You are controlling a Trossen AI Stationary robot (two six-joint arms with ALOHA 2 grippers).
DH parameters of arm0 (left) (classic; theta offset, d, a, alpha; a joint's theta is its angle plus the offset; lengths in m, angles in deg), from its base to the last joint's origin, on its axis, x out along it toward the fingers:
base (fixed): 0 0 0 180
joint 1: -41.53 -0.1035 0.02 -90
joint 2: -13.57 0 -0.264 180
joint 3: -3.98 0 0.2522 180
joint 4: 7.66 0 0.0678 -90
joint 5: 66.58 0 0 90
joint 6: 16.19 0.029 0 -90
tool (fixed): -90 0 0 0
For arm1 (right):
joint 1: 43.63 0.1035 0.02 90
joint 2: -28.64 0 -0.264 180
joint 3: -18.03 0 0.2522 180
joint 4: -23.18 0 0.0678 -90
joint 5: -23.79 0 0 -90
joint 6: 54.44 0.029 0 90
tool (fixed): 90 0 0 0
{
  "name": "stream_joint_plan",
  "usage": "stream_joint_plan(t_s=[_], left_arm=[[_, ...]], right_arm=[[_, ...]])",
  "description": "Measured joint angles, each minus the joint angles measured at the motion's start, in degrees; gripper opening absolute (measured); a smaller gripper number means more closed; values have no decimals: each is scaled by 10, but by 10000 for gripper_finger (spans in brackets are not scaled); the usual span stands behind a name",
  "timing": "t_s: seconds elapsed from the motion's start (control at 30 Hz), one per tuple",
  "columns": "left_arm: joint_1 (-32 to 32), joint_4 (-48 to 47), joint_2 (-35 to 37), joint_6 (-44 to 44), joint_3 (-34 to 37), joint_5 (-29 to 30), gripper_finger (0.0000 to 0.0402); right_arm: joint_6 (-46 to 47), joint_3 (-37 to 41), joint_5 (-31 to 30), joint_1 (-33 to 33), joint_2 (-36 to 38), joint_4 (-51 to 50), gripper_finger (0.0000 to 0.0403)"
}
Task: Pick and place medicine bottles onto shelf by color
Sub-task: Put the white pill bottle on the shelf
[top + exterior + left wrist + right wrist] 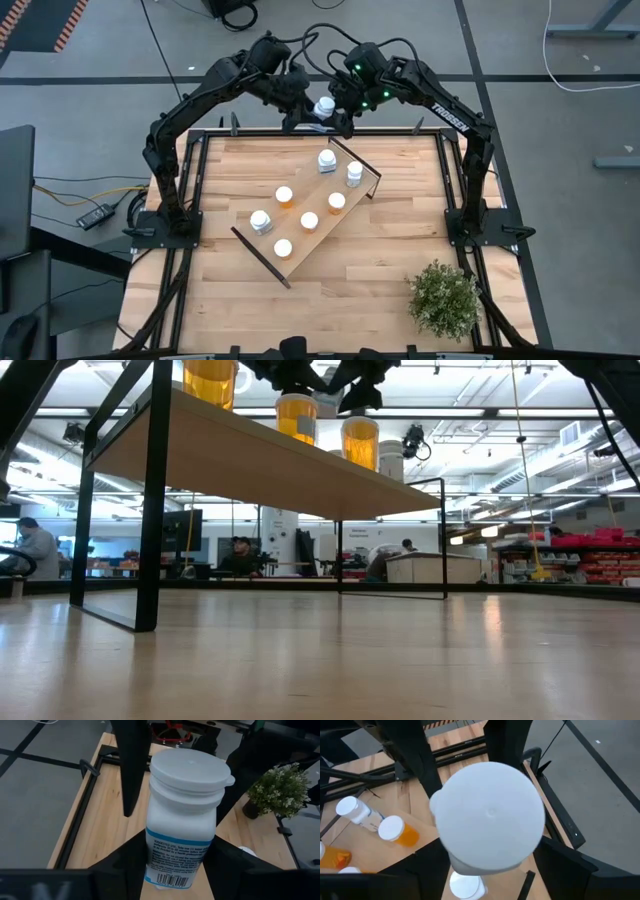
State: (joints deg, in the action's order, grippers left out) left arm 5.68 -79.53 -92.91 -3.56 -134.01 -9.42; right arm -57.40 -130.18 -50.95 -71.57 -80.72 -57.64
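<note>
Both grippers [322, 112] – one white bottle [325, 105]

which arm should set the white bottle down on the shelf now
Probably the right. The left claw grips the white bottle by the body, while the right claw meets it at the cap above the shelf's far end.

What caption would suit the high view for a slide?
Both grippers meet at a white bottle above the table's far edge, while seven capped bottles stand on the shelf below.
</note>
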Motion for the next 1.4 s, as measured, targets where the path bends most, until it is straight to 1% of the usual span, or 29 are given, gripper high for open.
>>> stream_joint_plan(t_s=[0.1,0.33,0.4,0.53,0.7,0.93,1.07,1.27,1.4], left_arm=[[0,1,0,0,0,1,176],[0,1,0,3,0,2,174],[0,-1,0,3,0,2,177],[0,-5,0,2,0,0,180],[0,-9,0,2,0,10,180],[0,-19,4,-1,0,30,201],[-2,-31,11,4,0,39,210],[-7,-72,23,29,0,47,212],[-13,-96,35,41,0,67,207]], right_arm=[[-1,0,0,0,0,0,254],[-21,0,3,0,0,0,170],[-28,0,12,0,0,1,156],[-32,0,18,3,0,5,158],[-37,0,17,8,0,4,181],[-38,0,4,16,0,5,166],[-38,0,-10,23,0,7,165],[-39,0,-22,35,0,5,165],[-43,0,-32,44,0,-2,165]])
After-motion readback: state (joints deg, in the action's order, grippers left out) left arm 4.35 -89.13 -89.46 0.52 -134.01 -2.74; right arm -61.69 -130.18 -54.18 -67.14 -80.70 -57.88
